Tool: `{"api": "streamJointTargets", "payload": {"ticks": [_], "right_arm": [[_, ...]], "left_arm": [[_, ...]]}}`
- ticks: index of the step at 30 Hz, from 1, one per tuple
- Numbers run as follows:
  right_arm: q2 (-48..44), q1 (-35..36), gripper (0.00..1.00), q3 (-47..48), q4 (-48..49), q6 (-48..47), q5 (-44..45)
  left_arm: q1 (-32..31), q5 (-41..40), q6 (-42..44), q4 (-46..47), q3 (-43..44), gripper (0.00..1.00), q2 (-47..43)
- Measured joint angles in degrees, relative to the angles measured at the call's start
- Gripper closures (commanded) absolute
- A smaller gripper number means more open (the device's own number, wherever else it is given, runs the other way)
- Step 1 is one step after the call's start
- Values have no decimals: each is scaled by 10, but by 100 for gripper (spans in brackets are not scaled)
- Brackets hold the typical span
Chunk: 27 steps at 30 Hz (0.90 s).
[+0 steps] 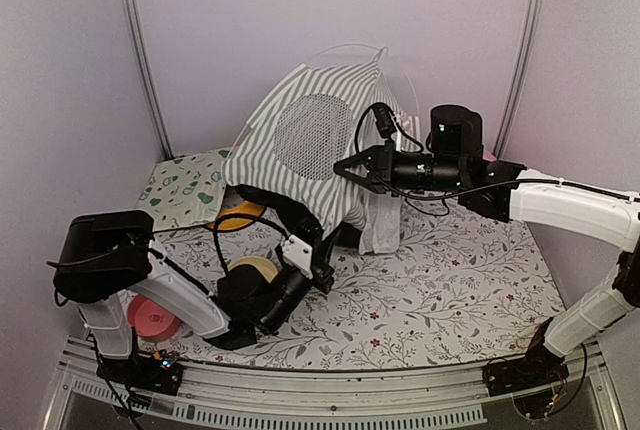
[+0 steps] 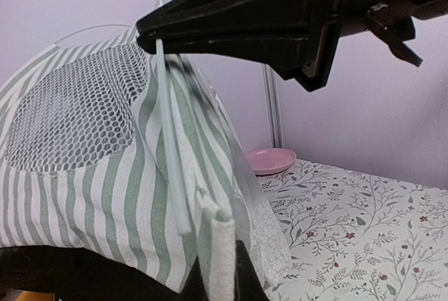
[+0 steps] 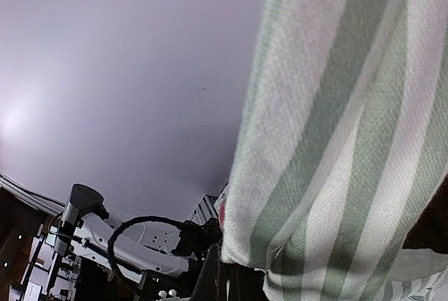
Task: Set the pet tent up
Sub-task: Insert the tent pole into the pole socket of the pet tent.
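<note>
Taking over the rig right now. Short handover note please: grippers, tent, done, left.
Left gripper: shut on the tent's lower front edge.
Right gripper: shut on the tent higher up, where a thin pole runs.
Tent: back centre of the table, partly up, fabric sagging; the mat lies to its left.
Done: tent raised part-way, held by both arms.
Left: the pole's lower end hangs free. It probably needs seating; then spread the fabric until the tent stands alone.
</note>
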Motion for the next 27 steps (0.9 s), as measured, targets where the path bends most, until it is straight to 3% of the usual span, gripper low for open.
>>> {"api": "streamJointTargets", "payload": {"ticks": [27], "right_arm": [[-12,-12,100,-44,23,3,11]], "left_arm": [[0,-5,-2,2,-17,100,1]]}}
